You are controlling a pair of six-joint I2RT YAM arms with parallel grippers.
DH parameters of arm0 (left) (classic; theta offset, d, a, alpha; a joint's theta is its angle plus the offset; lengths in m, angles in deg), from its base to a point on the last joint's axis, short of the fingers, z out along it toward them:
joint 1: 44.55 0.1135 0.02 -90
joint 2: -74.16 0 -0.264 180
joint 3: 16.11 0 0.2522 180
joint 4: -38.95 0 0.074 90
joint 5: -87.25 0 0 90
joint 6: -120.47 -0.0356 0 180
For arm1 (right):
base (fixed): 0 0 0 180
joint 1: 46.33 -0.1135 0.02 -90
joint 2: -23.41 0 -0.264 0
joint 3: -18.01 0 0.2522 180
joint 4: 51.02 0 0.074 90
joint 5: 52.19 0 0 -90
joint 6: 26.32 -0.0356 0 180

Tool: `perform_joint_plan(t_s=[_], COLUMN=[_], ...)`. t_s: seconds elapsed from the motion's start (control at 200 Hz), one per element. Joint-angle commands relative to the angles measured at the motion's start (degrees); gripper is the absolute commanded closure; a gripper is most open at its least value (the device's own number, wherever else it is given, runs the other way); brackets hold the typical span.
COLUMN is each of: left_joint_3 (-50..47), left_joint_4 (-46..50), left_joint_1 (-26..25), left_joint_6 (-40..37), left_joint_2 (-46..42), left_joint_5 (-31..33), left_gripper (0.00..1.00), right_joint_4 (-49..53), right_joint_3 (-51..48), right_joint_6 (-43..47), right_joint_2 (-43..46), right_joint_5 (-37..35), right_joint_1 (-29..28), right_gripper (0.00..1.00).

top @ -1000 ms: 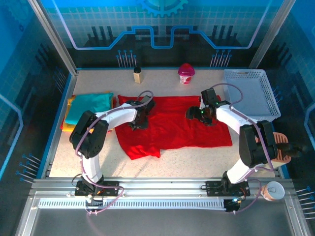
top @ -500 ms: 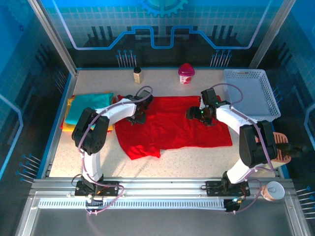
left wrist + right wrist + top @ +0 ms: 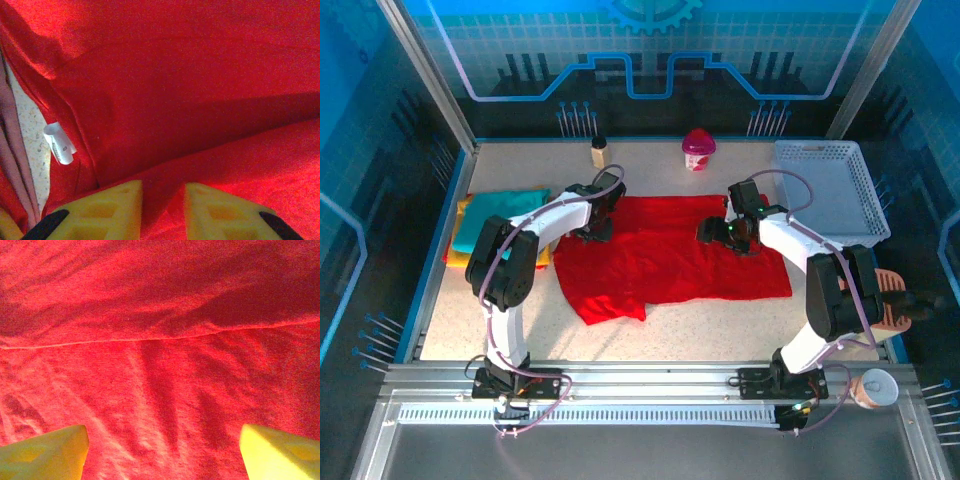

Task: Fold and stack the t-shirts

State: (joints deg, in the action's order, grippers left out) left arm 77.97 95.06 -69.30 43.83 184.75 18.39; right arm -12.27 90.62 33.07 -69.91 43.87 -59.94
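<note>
Left end effector [image 3: 163, 200] narrow, with a ridge of the red shirt [image 3: 670, 265] between its fingers. I cannot tell if it grips. Right end effector [image 3: 160, 455] gapes wide over the same shirt. The cloth looks soft, light and limp, so pinch at a hem or corner. One red shirt lies mid-surface. Three folded ones are stacked by the left edge: teal shirt [image 3: 500, 215], yellow shirt [image 3: 463, 209], orange shirt [image 3: 451, 256].

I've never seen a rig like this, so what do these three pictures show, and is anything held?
Two robot arms are bolted to a table. The overhead picture looks down from behind them: left arm, right arm. The other two pictures come from cameras on the wrists; the yellow shapes are each arm's jaws. A red t-shirt lies spread, folded shirts sit stacked at left, a white basket at right. The right jaws stand wide open over the cloth. The left jaws stand close around a ridge of red cloth; whether they grip it is unclear.
</note>
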Motion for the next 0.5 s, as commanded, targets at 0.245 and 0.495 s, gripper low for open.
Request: perform_joint_plan(t_s=[0.245, 0.495], left_joint_3=[-6.08, -7.94], left_joint_4=[-1.06, -4.61], left_joint_1=[-5.21, -5.14], left_joint_6=[2.98, 3.87], left_joint_2=[-5.54, -2.18], left_joint_5=[-4.54, -2.27], left_gripper=[0.74, 0.72], right_joint_4=[0.06, 0.32], right_joint_3=[-0.23, -0.07], right_joint_6=[-0.26, 0.02], right_joint_2=[-0.10, -0.02], right_joint_5=[1.22, 1.41], right_joint_1=[-0.92, -0.95], right_gripper=[0.20, 0.21])
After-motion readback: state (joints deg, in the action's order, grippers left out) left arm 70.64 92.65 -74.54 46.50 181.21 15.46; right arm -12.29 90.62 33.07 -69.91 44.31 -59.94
